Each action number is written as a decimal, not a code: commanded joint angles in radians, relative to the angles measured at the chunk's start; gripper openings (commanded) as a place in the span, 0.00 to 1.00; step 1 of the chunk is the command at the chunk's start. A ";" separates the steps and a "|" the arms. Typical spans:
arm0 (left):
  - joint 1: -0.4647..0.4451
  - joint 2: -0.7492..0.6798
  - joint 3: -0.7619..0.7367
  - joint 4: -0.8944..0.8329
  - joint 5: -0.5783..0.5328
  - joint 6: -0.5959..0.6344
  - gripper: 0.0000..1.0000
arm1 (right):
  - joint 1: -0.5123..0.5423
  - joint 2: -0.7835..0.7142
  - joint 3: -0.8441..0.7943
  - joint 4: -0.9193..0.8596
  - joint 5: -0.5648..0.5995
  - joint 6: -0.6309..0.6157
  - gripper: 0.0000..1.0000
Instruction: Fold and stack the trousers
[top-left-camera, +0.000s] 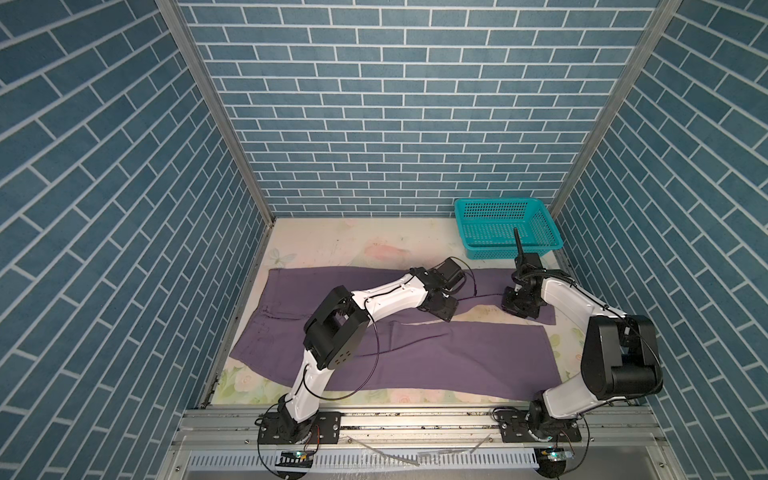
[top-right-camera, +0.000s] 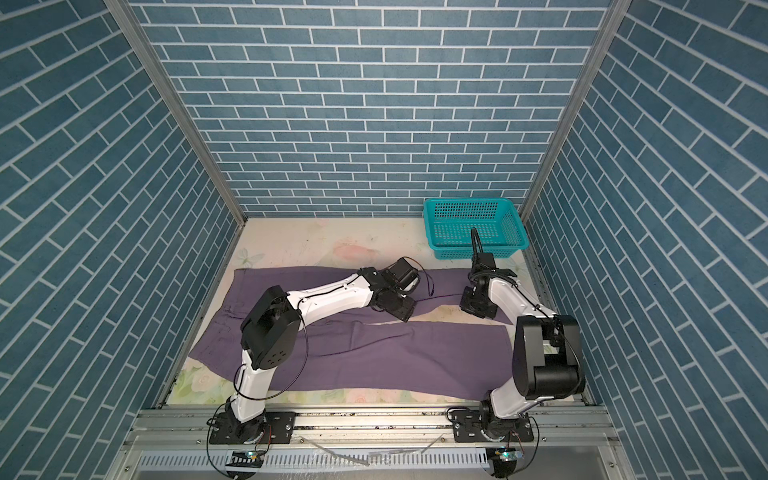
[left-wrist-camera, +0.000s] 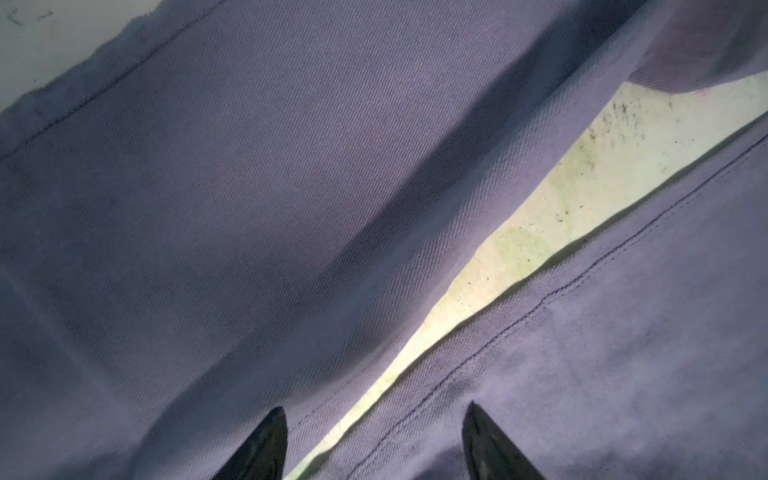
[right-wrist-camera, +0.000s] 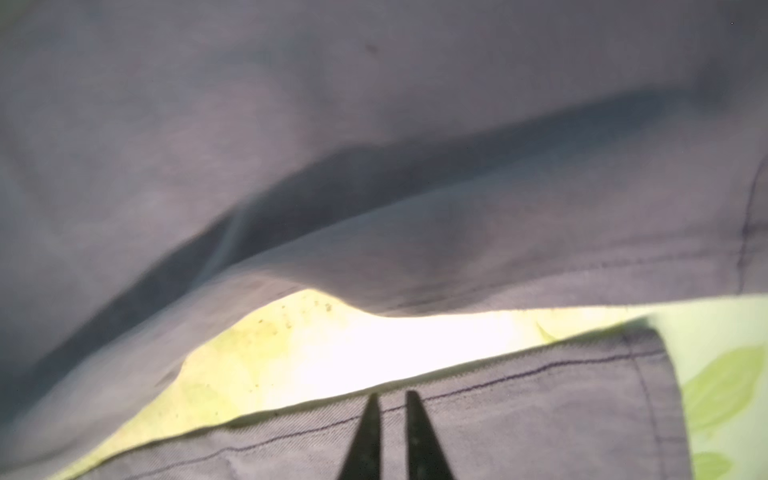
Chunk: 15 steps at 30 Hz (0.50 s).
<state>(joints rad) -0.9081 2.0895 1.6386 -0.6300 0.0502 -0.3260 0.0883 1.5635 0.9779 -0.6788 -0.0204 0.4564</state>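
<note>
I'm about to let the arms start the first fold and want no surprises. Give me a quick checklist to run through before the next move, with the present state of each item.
1. Mauve soft-fabric trousers lie spread flat on the floral-print table: ok.
2. Two legs laid together: not ok; a wedge of table shows between them.
3. Left pincer free of cloth: ok; jaws stand wide, astride the wedge's narrow end.
4. Right pincer free of cloth: cannot tell; jaws slightly apart, low over a stitched leg edge.
5. Teal perforated plastic basket apart from the trousers: ok.
</note>
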 joint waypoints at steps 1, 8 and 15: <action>0.005 0.025 -0.008 0.013 0.011 -0.001 0.70 | -0.021 0.046 -0.002 -0.001 -0.013 -0.013 0.33; 0.017 0.076 0.012 0.023 0.026 -0.007 0.67 | -0.036 0.162 0.074 0.035 -0.041 -0.015 0.50; 0.044 0.105 0.007 0.033 0.043 -0.013 0.54 | -0.051 0.216 0.110 0.065 -0.021 -0.012 0.52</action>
<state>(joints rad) -0.8799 2.1769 1.6386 -0.5991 0.0818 -0.3332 0.0486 1.7512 1.0580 -0.6254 -0.0483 0.4477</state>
